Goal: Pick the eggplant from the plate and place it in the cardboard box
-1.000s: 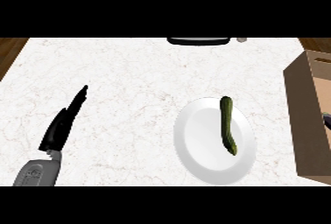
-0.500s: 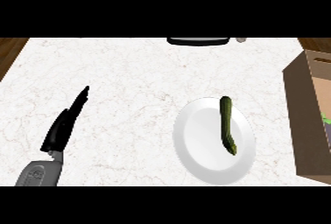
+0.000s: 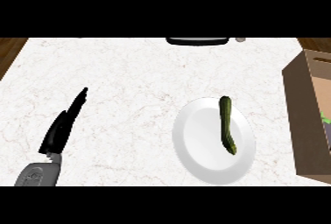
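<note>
Zucchini [image 3: 227,124], long and green, lies on the white plate [image 3: 200,148] beside the cardboard box [image 3: 301,118], which already holds the eggplant. Left hand [image 3: 59,131] rests over the counter [image 3: 129,74], fingers [image 3: 78,103] straight together, holding nothing.

The zucchini [image 3: 227,124], long, thin and dark green with a slight bend, was laid flat along the right half of the plate [image 3: 200,148], its far end at the plate's far rim and its near end just past the middle. The plate, white and round, was seen right of the view's centre. The box [image 3: 304,118], brown cardboard with its top open, was set just right of the plate and cut off by the view's right edge.
</note>
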